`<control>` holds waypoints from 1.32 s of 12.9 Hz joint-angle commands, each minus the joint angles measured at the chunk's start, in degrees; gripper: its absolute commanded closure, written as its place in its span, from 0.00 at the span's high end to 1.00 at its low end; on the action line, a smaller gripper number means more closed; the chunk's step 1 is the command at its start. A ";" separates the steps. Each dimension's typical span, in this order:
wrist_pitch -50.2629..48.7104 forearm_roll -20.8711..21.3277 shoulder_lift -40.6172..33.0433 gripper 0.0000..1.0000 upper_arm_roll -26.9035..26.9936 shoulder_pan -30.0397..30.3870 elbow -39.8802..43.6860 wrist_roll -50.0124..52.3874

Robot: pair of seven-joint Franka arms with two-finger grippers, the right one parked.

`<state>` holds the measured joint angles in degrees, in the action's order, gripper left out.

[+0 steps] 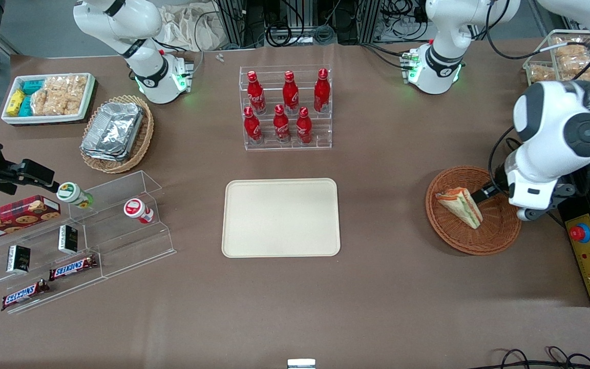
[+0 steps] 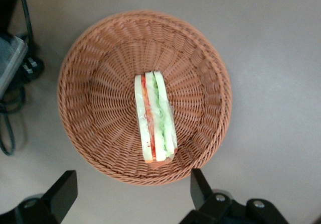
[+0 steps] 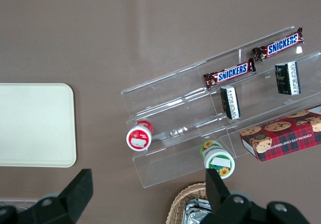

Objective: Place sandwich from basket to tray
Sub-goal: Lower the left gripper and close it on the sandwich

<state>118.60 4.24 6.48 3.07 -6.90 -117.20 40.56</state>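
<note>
Robot lab: cable-strewn equipment racks (image 1: pixel 295 20)

The tool (image 2: pixel 130 190), with matt black plastic-looking fingers (image 2: pixel 62 194) spread wide, hangs well above the basket (image 1: pixel 500 238), which is rough, ribbed, reddish-brown woven wicker. In it the sandwich (image 1: pixel 461 205) shows pale, soft, matt bread. The tray (image 1: pixel 280 218) is smooth, cream and matt, on a flat, dull brown tabletop (image 1: pixel 377 287). The arm's shell (image 1: pixel 551 128) is glossy white plastic. The red bottles (image 1: pixel 285 107) gleam in a clear acrylic rack, and the foil containers (image 1: pixel 113 128) are crinkled, shiny metal
</note>
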 commanded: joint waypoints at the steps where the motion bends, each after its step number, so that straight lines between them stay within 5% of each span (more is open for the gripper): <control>1: 6.53 -0.91 1.86 1.00 0.18 -0.22 -4.34 8.72; 11: 21.41 -1.08 10.57 0.95 0.27 0.39 -8.92 12.79; 12: 21.41 -1.17 10.66 0.75 0.27 0.39 -8.83 13.14; 13: 21.41 -1.08 10.49 0.38 0.27 0.39 -8.83 14.10; 14: 20.62 -1.08 9.79 0.18 0.27 0.39 -8.75 14.46; 15: 18.79 -1.08 8.04 0.02 0.27 0.39 -8.66 14.55; 17: 12.21 -1.17 3.92 0.00 0.27 0.39 -6.82 15.33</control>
<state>136.00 3.59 15.60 3.35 -6.56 -124.70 54.13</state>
